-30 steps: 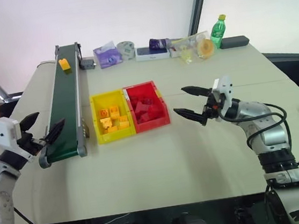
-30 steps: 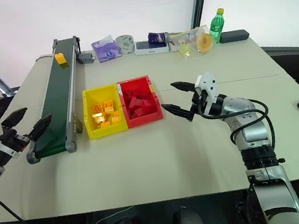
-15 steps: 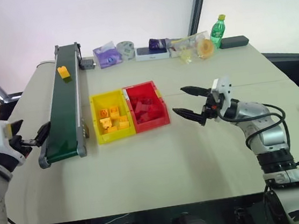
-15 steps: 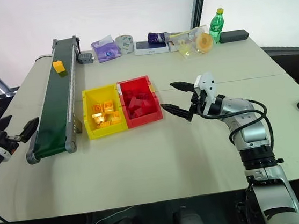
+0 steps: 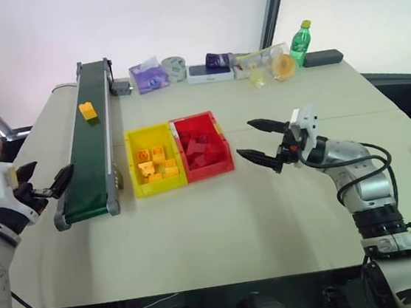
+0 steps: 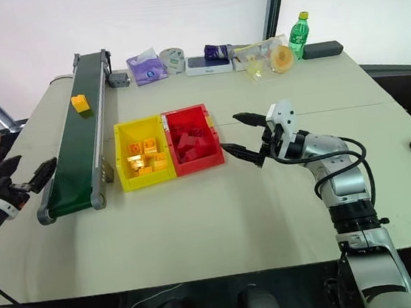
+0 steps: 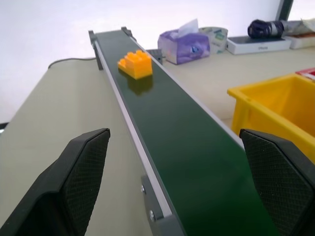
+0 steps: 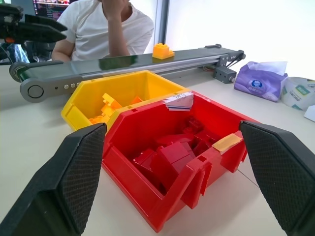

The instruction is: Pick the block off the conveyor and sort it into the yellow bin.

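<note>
Black fingers of the left gripper [image 5: 44,184] stand wide apart and grasp nothing, hovering off the near end of the conveyor [image 5: 89,141], just to its left over the table [image 5: 220,219]. Across the table the right gripper [image 5: 257,141] is likewise spread and empty, held above the tabletop just right of the red bin [image 5: 201,145], pointing toward it. Touching the red bin's left side sits the yellow bin [image 5: 151,160], already holding several yellow bricks, while red bricks fill its twin. Farther up the belt, in its far half and well apart from both grippers, rides the block [image 5: 88,111]. The left wrist view looks straight along the belt and shows the block's studs and its stepped top, detail the head views do not give. The right wrist view looks into both bins and, beyond the belt, catches a seated person [image 8: 104,25] in a white shirt. Along the far edge lie a tissue pack [image 5: 148,76], a tape roll [image 5: 173,67] and a green bottle [image 5: 299,42].
</note>
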`<state>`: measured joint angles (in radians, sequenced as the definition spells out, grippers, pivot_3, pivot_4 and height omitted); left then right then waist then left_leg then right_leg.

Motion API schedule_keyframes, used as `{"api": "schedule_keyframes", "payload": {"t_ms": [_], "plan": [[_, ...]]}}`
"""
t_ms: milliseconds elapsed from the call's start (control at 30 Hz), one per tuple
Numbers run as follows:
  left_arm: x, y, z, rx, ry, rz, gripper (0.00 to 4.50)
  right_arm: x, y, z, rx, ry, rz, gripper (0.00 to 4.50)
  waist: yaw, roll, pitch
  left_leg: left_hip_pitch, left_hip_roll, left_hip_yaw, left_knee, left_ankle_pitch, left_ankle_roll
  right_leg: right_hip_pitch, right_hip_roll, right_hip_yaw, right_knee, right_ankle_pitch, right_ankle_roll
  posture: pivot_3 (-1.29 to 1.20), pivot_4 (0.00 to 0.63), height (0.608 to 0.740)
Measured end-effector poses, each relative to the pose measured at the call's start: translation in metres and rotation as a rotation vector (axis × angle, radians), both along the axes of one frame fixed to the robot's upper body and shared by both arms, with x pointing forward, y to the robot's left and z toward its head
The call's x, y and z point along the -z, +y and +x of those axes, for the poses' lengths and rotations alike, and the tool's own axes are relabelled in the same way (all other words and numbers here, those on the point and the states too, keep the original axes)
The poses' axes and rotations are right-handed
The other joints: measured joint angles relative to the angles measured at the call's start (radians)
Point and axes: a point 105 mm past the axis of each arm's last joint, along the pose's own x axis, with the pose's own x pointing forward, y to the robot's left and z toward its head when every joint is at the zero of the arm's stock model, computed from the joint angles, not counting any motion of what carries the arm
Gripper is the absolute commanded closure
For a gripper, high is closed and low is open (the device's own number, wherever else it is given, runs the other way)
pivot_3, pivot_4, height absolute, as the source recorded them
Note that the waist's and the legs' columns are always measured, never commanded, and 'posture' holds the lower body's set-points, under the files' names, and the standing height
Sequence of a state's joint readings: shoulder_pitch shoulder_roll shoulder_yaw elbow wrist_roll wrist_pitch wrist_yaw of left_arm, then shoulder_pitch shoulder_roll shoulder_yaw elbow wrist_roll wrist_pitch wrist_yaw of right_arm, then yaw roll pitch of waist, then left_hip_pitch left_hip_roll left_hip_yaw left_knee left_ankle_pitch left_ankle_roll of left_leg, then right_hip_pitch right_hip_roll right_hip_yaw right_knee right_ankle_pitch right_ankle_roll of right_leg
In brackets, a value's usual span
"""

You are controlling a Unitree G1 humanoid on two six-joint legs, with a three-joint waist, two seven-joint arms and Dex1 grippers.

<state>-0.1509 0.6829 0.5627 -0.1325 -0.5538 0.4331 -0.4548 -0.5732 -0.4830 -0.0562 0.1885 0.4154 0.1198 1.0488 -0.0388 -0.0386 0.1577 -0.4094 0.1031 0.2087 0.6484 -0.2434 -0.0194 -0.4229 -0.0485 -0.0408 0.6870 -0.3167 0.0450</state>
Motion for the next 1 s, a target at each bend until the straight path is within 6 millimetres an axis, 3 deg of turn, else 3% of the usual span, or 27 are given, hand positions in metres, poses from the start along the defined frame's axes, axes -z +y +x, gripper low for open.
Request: {"api": "schedule_keyframes", "payload": {"t_ms": [167,300,367,500,733,1000], "plan": [[-0.002,-0.008,0.012,-0.187,-0.017,-0.054,0.04,0.000,0.001,0.000,-0.003,0.001,0.003,0.00,0.001,0.000,0.000,0.000,0.000,0.000,0.000,0.000,0.000,0.000,0.000,0.000,0.000,0.000,0.000,0.00,0.150,0.740],[0.017,-0.038,0.019,-0.239,0.036,-0.097,0.04,0.001,0.002,0.000,-0.006,0.002,0.007,0.00,0.001,0.000,0.000,0.000,0.000,-0.001,0.001,0.000,0.000,0.000,0.001,0.000,0.000,0.000,0.000,0.00,0.150,0.740],[0.016,-0.046,0.023,-0.259,0.038,-0.103,0.04,0.001,0.003,0.000,-0.007,0.003,0.009,0.00,0.002,0.000,0.000,0.000,0.000,-0.001,0.001,0.000,0.000,0.000,0.002,0.000,0.001,0.000,0.000,0.00,0.150,0.740],[0.008,-0.043,0.025,-0.330,0.017,-0.089,0.04,0.001,0.003,0.000,-0.008,0.004,0.010,0.00,-0.002,0.000,0.000,0.000,0.000,-0.001,0.001,0.000,0.000,0.000,0.002,0.000,0.001,0.000,0.000,0.00,0.150,0.740],[0.015,-0.045,0.028,-0.362,0.047,-0.091,0.04,-0.003,0.003,-0.006,-0.041,0.005,-0.002,0.00,0.004,0.000,0.000,0.000,0.000,-0.001,0.001,0.000,0.000,0.001,0.002,0.000,0.001,0.000,0.000,0.00,0.150,0.740],[0.028,-0.053,0.036,-0.356,0.088,-0.112,0.04,-0.004,0.011,-0.026,-0.155,0.041,0.031,0.00,0.020,0.000,0.000,0.000,0.000,-0.001,0.001,0.000,0.000,0.001,0.002,0.000,0.001,0.000,0.000,0.00,0.150,0.740]]}}
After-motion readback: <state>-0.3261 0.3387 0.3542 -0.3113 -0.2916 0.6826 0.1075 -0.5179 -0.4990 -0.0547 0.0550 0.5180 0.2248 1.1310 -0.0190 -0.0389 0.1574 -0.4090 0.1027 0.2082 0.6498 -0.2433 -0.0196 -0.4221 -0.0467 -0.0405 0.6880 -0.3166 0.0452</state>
